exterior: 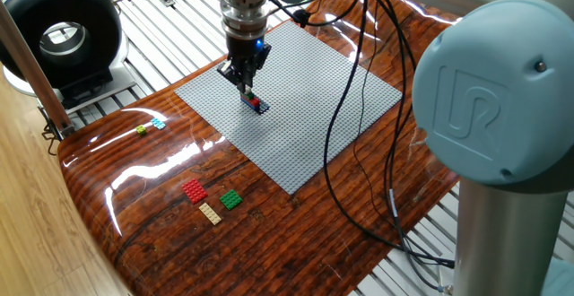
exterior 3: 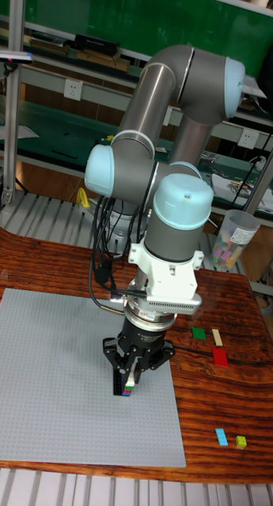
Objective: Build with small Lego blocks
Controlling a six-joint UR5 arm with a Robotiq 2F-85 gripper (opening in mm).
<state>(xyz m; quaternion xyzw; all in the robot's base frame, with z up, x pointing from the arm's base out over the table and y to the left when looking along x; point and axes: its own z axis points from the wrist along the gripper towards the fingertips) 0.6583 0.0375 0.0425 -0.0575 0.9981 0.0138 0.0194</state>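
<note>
A short stack of small Lego blocks (exterior: 257, 105) stands on the grey baseplate (exterior: 314, 99), left of its middle. My gripper (exterior: 246, 87) points straight down onto it. The fingers are drawn together around the top block of the stack (exterior 3: 127, 388), which shows dark blue, red and green. Loose blocks lie on the wood off the plate: red (exterior: 194, 190), tan (exterior: 211, 213), green (exterior: 231, 199), yellow-green (exterior: 141, 130) and light blue (exterior: 158, 123). The tall fixed view shows the baseplate (exterior 3: 57, 387) and the same loose red block (exterior 3: 221, 356) to the right.
A black round device (exterior: 61, 36) stands at the far left corner. Black cables (exterior: 354, 152) hang across the plate's right side. The arm's large joint (exterior: 502, 108) fills the right foreground. A clear cup of blocks (exterior 3: 231, 237) stands at the back.
</note>
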